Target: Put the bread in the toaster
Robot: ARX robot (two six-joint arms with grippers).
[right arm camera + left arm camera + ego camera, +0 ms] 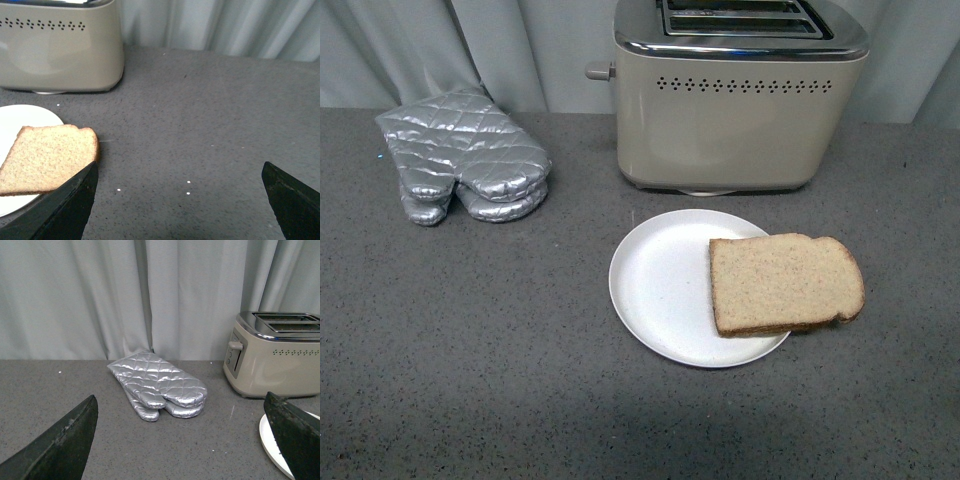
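Note:
The bread [785, 283] is a light-brown slice with darker crust. It lies flat on the right part of a white plate [660, 285] and overhangs its right rim. It also shows in the right wrist view [47, 158]. The cream toaster [738, 98] with a chrome top stands behind the plate, its two slots empty and its lever knob on the left side. It also shows in the left wrist view [272, 355] and the right wrist view [60, 47]. My left gripper [185, 440] is open and empty above the counter. My right gripper [180, 200] is open and empty, right of the bread. Neither arm shows in the front view.
A pair of silver quilted oven mitts [460, 165] lies at the back left of the grey speckled counter [470, 350], also in the left wrist view [157, 385]. A grey curtain [125, 295] hangs behind the counter.

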